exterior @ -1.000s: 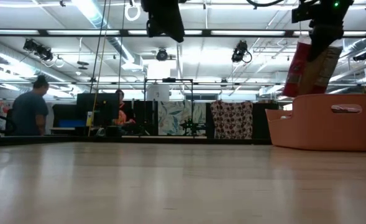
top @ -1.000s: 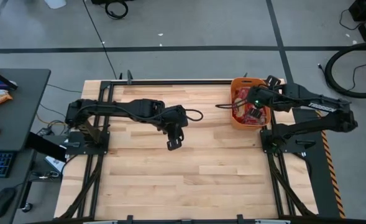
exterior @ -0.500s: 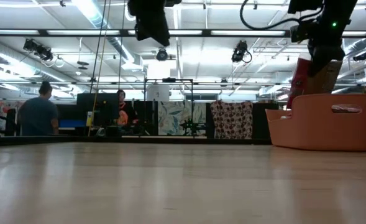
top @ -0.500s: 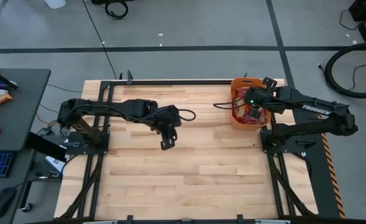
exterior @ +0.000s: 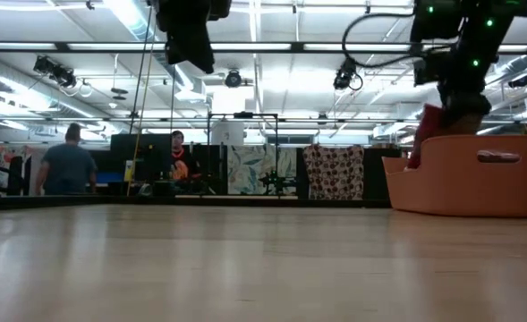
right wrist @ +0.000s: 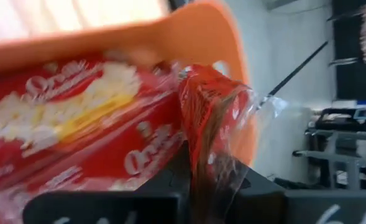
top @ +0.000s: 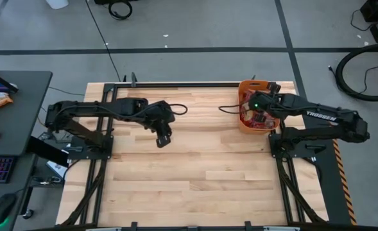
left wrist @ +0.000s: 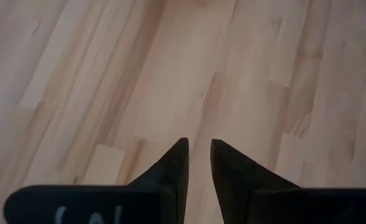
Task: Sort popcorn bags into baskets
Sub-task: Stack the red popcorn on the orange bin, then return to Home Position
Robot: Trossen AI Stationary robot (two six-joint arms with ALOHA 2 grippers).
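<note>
I find the right end effector [top: 258, 110] lowered into the orange basket [top: 244, 87] at the far right part of the bench [top: 195, 173], clamped on a red popcorn bag [right wrist: 210, 130] by its edge. More popcorn bags [right wrist: 77, 124] lie inside the basket beneath it. My left end effector [left wrist: 198, 163] hangs over bare wood near the bench's middle, fingers nearly together and holding nothing.

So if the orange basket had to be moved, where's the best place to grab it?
Probably by a handle cut-out just under the rim of the orange basket, coming down from above. The walls taper and look too wide to span, and the right gripper with its popcorn bag occupies the inside.
</note>
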